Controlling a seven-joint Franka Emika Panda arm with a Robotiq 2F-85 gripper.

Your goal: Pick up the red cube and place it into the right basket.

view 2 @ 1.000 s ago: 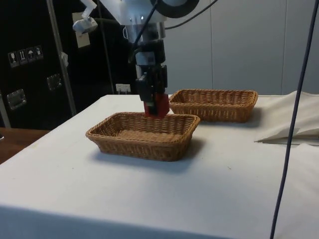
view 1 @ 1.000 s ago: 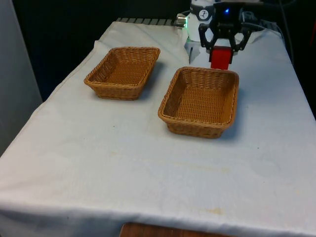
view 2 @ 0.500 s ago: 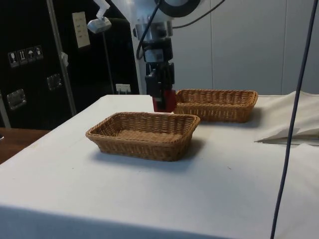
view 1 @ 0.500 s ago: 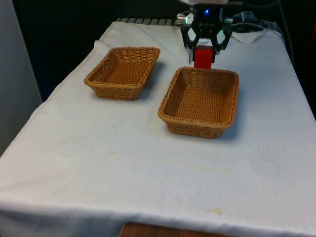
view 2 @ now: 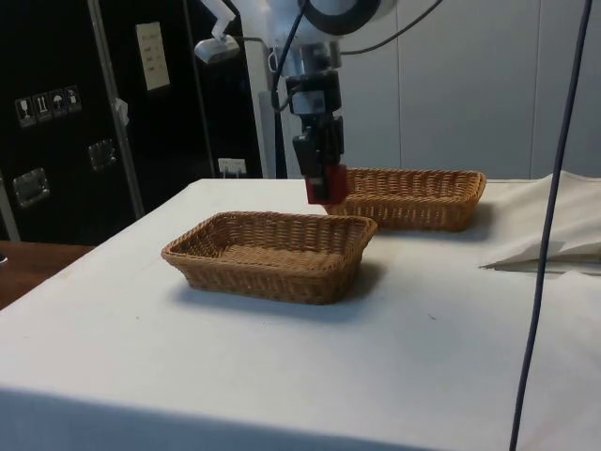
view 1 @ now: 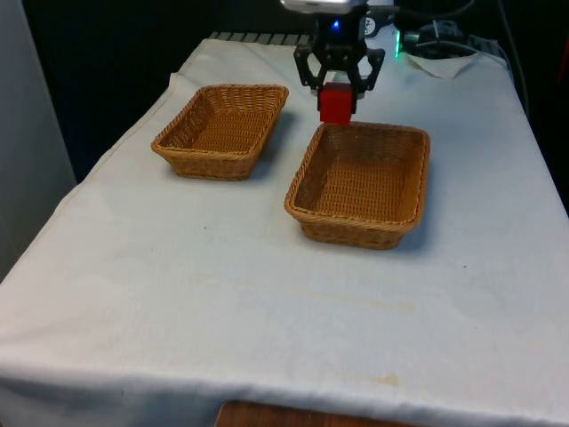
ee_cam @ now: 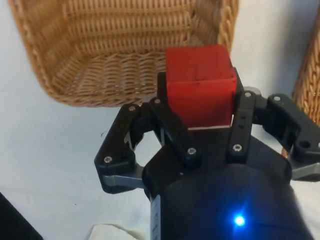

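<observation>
Red cube (view 1: 336, 102) sits clamped between the hand's (view 1: 337, 89) fingers, above the cloth.

Even, fairly bright overhead light. White cloth (view 1: 267, 294) reads clean, no glare. Soft shadows lie beside the 2 wicker baskets (view 1: 360, 182) (view 1: 220, 129). Backdrop falls to near black. Red cube (ee_cam: 200, 82) looks saturated in the wrist view.

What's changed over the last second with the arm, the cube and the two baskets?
The tool, shut on the red cube, carried it toward the front view's left and farther back, from over the nearer basket's far rim to the gap between the baskets; its height barely changed. Nothing was taken hold of or let go. Both that basket and the other basket stayed where they were, with nothing in them.
</observation>
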